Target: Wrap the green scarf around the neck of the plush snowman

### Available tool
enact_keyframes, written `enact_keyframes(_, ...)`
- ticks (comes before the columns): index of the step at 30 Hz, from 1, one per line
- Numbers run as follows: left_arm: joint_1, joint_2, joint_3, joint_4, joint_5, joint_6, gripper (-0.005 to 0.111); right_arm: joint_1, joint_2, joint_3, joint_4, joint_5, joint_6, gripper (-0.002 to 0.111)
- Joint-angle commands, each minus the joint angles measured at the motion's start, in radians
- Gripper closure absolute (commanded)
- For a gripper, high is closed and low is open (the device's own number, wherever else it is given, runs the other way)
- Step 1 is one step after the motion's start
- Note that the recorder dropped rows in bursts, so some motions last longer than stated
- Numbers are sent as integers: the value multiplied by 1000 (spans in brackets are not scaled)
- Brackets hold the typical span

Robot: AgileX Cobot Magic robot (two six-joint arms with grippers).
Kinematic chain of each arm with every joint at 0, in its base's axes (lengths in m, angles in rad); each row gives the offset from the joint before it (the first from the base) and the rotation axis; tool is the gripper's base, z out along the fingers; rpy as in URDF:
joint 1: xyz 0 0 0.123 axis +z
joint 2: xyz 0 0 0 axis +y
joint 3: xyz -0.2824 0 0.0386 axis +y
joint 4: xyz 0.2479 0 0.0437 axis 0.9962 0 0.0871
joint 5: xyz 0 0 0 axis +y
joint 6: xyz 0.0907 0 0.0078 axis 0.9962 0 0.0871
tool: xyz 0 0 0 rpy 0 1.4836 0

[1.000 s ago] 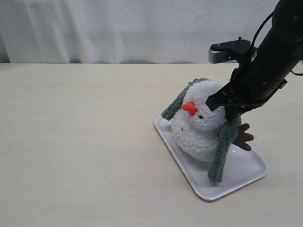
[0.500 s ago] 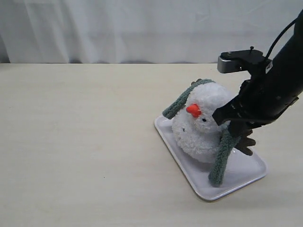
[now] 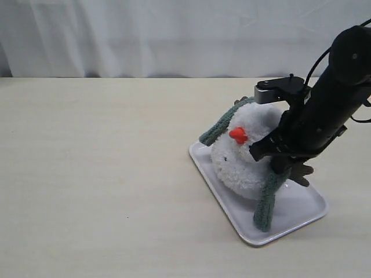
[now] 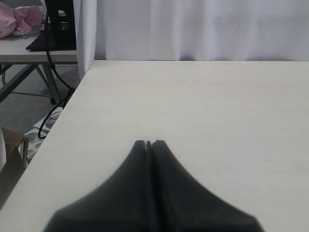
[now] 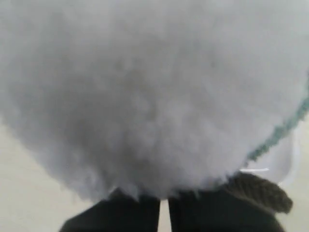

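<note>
The plush snowman [image 3: 240, 159] sits tilted on a white tray [image 3: 301, 209], its orange nose [image 3: 236, 135] toward the left. The green scarf [image 3: 268, 200] runs over its head: one end hangs down onto the tray, the other end [image 3: 217, 128] sticks out behind on the left. My right gripper [image 3: 262, 152] is shut and pressed into the right side of the snowman's head. In the right wrist view white fur [image 5: 145, 96] fills the frame and hides the tips of the right gripper [image 5: 164, 200]. My left gripper [image 4: 148, 143] is shut and empty over bare table.
A brown branch arm [image 3: 300, 171] of the snowman lies on the tray under my right arm. The table's side edge [image 4: 63, 130] runs near the left gripper, with floor and cables beyond it. A white curtain [image 3: 145, 35] hangs behind the table.
My right gripper has dropped lower and come back left against the snowman's head. The scarf's hanging end has shifted slightly left on the tray.
</note>
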Motion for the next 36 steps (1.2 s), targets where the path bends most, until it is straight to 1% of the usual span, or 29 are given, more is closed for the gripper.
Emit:
enact_keyframes(1,-4,-2,2,3,-10,0,107,-1,3,1,126,-33,-125,104)
enact_keyframes(4,-4,-2,2,3,-10,0,107,-1,-3,-4,174,-29,-170,104)
enact_keyframes(13,-4,-2,2,3,-10,0,107,-1,-116,-46,157,5,-176,104)
enact_keyframes(16,-4,-2,2,3,-10,0,107,-1,-181,-47,125,-28,-161,104)
enact_keyframes(18,-4,-2,2,3,-10,0,107,-1,-217,-48,61,-49,-96,103)
enact_keyframes(21,-4,-2,2,3,-10,0,107,-3,-266,-51,-119,-64,63,93)
enact_keyframes(22,-4,-2,2,3,-10,0,107,-3,-274,-51,-198,-54,132,87)
enact_keyframes(27,-4,-2,2,3,-10,0,107,-3,-282,-47,-449,35,320,56)
enact_keyframes(28,-4,-2,2,3,-10,0,107,-6,-282,-45,-544,64,391,53)
enact_keyframes(29,-4,-2,2,3,-10,0,107,-12,-282,-45,-611,95,459,51)
enact_keyframes(31,-4,-2,2,3,-10,0,107,-51,-282,-45,-720,145,562,53)
enact_keyframes(32,-4,-2,2,3,-10,0,107,-88,-282,-45,-724,148,572,55)
enact_keyframes(34,-4,-2,2,3,-10,0,107,-185,-279,-45,-635,127,527,61)
enact_keyframes(36,-4,-2,2,3,-10,0,107,-279,-264,-42,-484,98,422,65)
